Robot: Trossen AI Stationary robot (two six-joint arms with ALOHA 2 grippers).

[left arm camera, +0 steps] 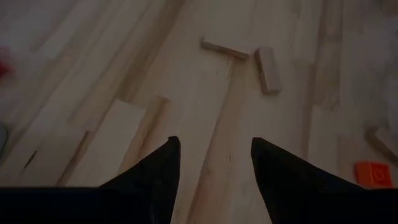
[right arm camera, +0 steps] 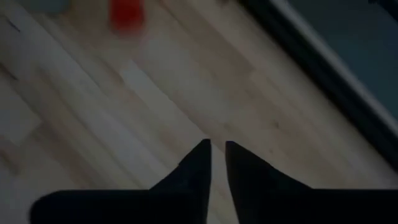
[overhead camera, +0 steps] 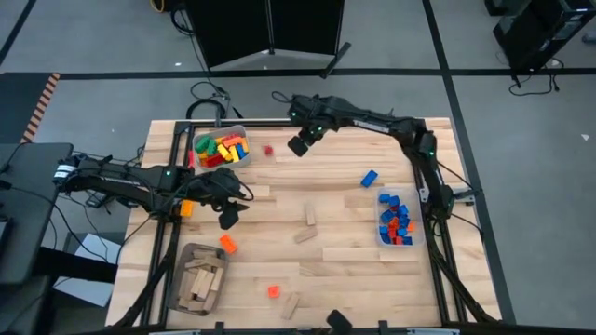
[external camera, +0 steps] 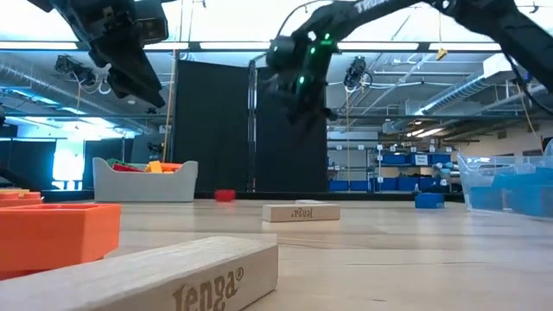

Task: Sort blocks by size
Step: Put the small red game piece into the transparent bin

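Blocks lie scattered on the wooden table: a small red one [overhead camera: 268, 149] at the far side, a blue one [overhead camera: 370, 177] at the right, orange ones [overhead camera: 228, 245] and tan wooden pieces [overhead camera: 309, 216] in the middle. My right gripper [overhead camera: 300, 146] hangs above the table just right of the red block [right arm camera: 126, 14]. It is shut with nothing between its fingers [right arm camera: 217, 149]. My left gripper [overhead camera: 228, 216] hovers open over bare table at the left. Two wooden pieces [left arm camera: 267, 68] lie ahead of it, and nothing is between its fingers [left arm camera: 214, 146].
A bin of mixed coloured blocks [overhead camera: 222, 149] stands at the far left. A clear bin of blue and red blocks [overhead camera: 399, 219] stands at the right. A bin of wooden pieces [overhead camera: 200, 277] stands at the near left. More wooden and orange pieces [overhead camera: 279, 296] lie near the front edge.
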